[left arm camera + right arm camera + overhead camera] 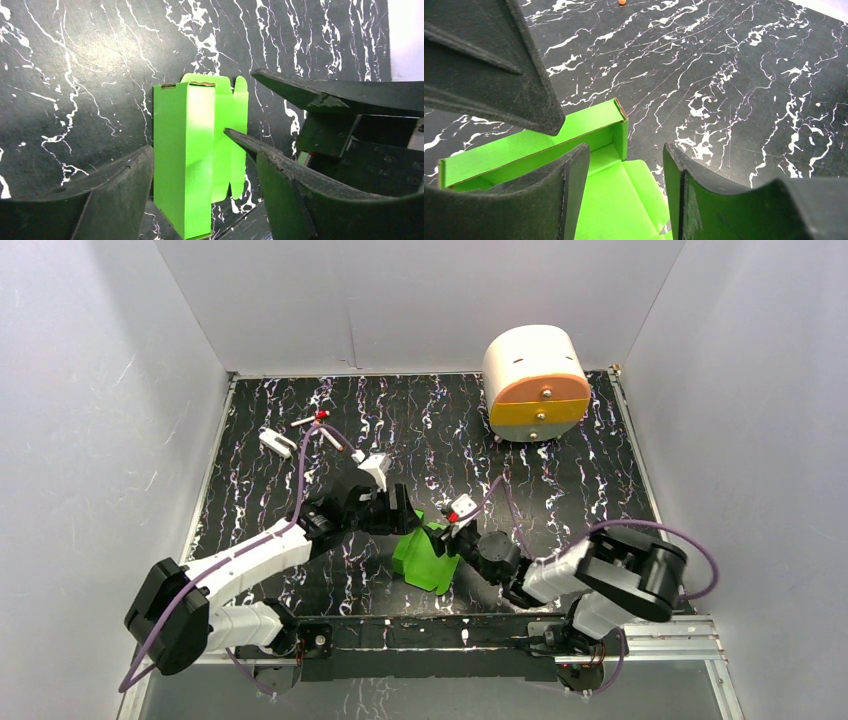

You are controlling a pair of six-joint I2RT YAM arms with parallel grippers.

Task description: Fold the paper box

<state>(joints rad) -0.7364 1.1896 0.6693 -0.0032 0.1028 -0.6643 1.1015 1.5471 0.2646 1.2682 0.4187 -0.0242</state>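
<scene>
Right claw [624,150] over paper box [589,125], hollow interior invisible from above.

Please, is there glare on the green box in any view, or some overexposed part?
Left wrist view: a washed-out bright patch on the box front; top right corner blown white. Right wrist view: box evenly lit, no glare; top right corner pale. Top view: even light, no glare on the box.

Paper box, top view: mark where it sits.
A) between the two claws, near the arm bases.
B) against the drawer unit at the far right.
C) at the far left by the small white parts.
A: the green paper box lies between the left claw and the right claw, well apart from the drawer unit.
</scene>
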